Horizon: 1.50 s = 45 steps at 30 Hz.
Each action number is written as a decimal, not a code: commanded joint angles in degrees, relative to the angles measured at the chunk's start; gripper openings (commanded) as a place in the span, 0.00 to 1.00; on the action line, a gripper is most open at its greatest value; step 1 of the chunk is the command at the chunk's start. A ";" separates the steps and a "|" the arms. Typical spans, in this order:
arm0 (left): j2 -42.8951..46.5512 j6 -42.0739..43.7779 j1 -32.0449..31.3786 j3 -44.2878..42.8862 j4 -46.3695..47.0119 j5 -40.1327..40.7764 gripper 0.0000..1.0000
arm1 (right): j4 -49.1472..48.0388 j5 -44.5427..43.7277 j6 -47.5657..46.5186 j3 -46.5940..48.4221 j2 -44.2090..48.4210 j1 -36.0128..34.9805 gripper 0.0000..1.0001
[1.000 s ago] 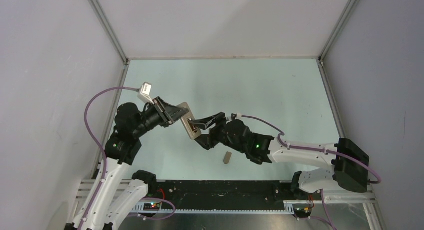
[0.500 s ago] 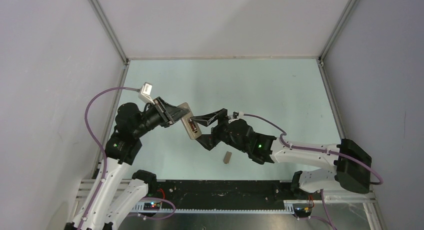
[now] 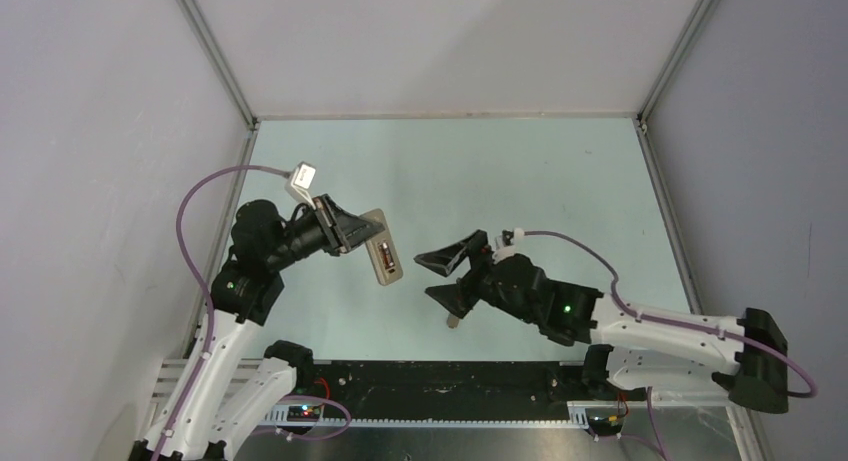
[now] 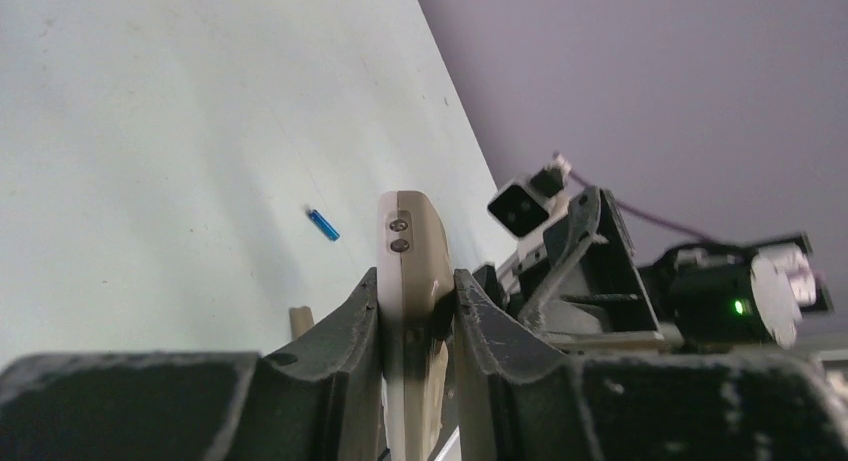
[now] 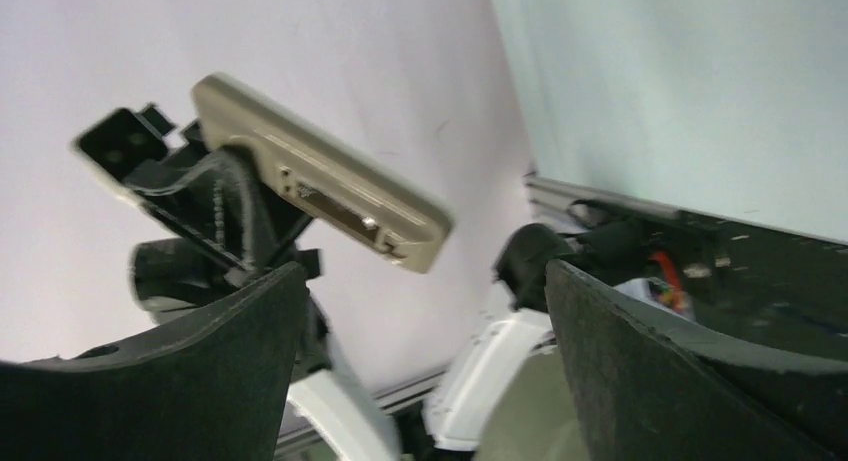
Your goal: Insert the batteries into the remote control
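You see the left gripper [image 4: 417, 291] clamping one remote control [image 3: 381, 248], the right gripper [image 3: 424, 276] spread wide over one cover piece [image 3: 454, 322], and one blue battery [image 4: 322, 224] lying loose.

Smooth beige-grey plastic on the remote control [image 4: 405, 251], with just a faint sheen. The left gripper [image 4: 412, 293] around it is coarse, grainy matt black plastic, and the right gripper [image 5: 422, 281] shows that same rough black finish. The table [image 4: 150, 131] underneath is a matt pale-green sheet, with brushed metal rails [image 3: 215, 56] at the edges.

Lab test enclosure, grey panel walls [image 3: 430, 41], aluminium frame [image 3: 214, 56], pale tabletop [image 3: 520, 181]
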<state>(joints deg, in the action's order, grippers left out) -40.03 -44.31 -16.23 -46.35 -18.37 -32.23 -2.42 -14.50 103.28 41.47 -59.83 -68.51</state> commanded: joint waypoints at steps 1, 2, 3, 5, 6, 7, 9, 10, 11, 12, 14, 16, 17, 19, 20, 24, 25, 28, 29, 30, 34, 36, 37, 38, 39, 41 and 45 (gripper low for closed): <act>-0.26 7.96 -0.25 -3.44 1.36 -9.52 0.00 | 6.33 -4.82 -16.97 -2.40 6.13 -0.05 0.91; -0.42 9.54 -0.23 -3.67 1.37 -12.36 0.00 | 6.39 -4.56 -23.83 -2.42 7.80 0.33 0.90; -0.76 10.27 -0.23 -3.80 1.39 -13.71 0.00 | 6.97 -4.06 -26.64 -2.47 8.64 0.58 0.90; -1.22 12.06 -0.21 -4.43 1.39 -18.22 0.00 | 8.32 -3.43 -34.37 -2.45 11.18 1.54 0.89; -1.34 12.96 -0.21 -4.57 1.32 -19.14 0.00 | 8.89 -3.17 -38.57 -2.45 12.84 2.42 0.89; -1.42 13.39 -0.27 -4.81 1.34 -20.58 0.00 | 9.72 -2.40 -42.83 -2.45 14.12 2.99 0.88; -1.49 14.81 -0.45 -5.14 1.33 -22.42 0.00 | 12.46 -2.12 -45.72 -2.01 15.66 5.09 0.87; -1.52 15.67 -0.46 -5.28 1.33 -22.96 0.00 | 14.44 -2.16 -48.13 -1.66 16.08 6.76 0.86; -1.67 16.10 -0.47 -5.54 1.37 -24.26 0.00 | 15.55 -2.23 -50.14 -1.53 16.70 7.53 0.85; -1.78 16.87 -0.47 -5.61 1.34 -24.76 0.00 | 18.09 -2.21 -51.01 -1.03 16.82 9.56 0.84; -2.48 17.87 -0.45 -5.67 1.37 -25.75 0.00 | 22.39 -1.40 -52.96 0.01 16.00 13.59 0.83; -3.44 18.32 -0.49 -6.00 1.35 -26.08 0.00 | 25.81 0.37 -55.15 1.45 14.24 17.65 0.81; -4.52 18.55 -0.48 -6.47 1.37 -26.45 0.00 | 26.68 0.76 -56.67 1.87 12.73 18.78 0.81; -6.43 18.71 -0.53 -7.86 1.32 -25.93 0.00 | 28.42 1.62 -59.43 2.69 10.14 22.51 0.81; -7.73 18.64 -0.53 -8.48 1.36 -25.33 0.00 | 29.59 1.83 -60.18 3.12 9.19 23.32 0.82; -11.57 18.20 -1.00 -12.85 1.32 -20.89 0.00 | 31.28 5.96 -63.64 4.63 1.74 28.02 0.79; -12.31 18.69 -1.18 -14.20 1.41 -20.61 0.00 | 31.48 6.89 -64.26 5.74 -1.38 29.58 0.76; -16.66 19.32 -1.50 -17.15 1.41 -21.49 0.00 | 32.25 8.74 -67.16 9.01 -10.77 32.01 0.62; -17.54 19.46 -1.51 -17.61 1.41 -22.05 0.00 | 32.27 8.50 -69.78 10.94 -12.56 32.34 0.61; -19.27 19.41 -1.46 -18.42 1.43 -22.98 0.00 | 32.14 8.10 -71.28 11.89 -16.03 32.36 0.60; -22.44 19.14 -1.48 -19.55 1.44 -24.65 0.00 | 33.41 5.84 -77.50 16.46 -23.53 32.43 0.59; -23.02 19.04 -1.38 -19.34 1.49 -24.81 0.00 | 33.61 5.47 -78.68 17.01 -25.55 32.49 0.59; -23.13 18.93 -1.41 -19.23 1.45 -24.77 0.00 | 33.95 5.96 -78.94 17.09 -26.19 32.53 0.57; -23.14 18.68 -1.36 -18.83 1.44 -24.58 0.00 | 34.09 6.14 -79.47 17.08 -27.30 32.40 0.54; -23.18 18.49 -1.36 -18.63 1.42 -24.43 0.00 | 34.50 6.37 -79.64 17.07 -27.81 32.26 0.46; -23.04 17.59 -1.42 -17.83 1.43 -22.05 0.00 | 34.90 5.61 -80.06 17.14 -29.33 31.61 0.40; -23.66 14.50 -1.50 -15.24 1.42 -18.35 0.00 | 34.46 4.64 -81.11 17.11 -31.74 29.54 0.36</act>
<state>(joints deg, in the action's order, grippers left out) -64.07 -27.22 -17.41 -63.35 -18.20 -53.41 31.46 -8.49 24.84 56.64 -89.78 -37.17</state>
